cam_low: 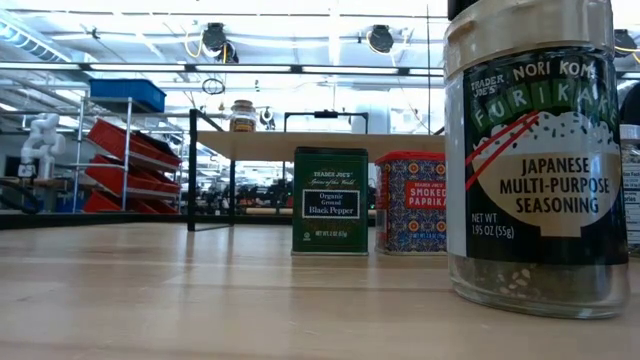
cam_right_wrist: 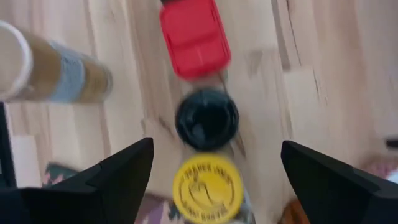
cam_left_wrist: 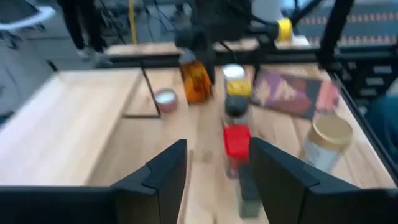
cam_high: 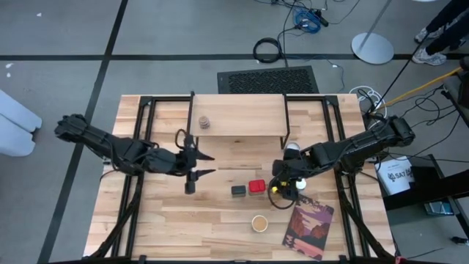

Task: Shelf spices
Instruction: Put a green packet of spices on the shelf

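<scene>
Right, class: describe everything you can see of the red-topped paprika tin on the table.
The paprika tin is a small upright box with rounded corners, patterned in blue and red, labelled smoked paprika. Its flat red lid looks like plastic and is closed. It stands on the wooden table, in front of the shelf, directly beside the green black pepper tin, with little or no gap showing between them. No claw touches it.
</scene>
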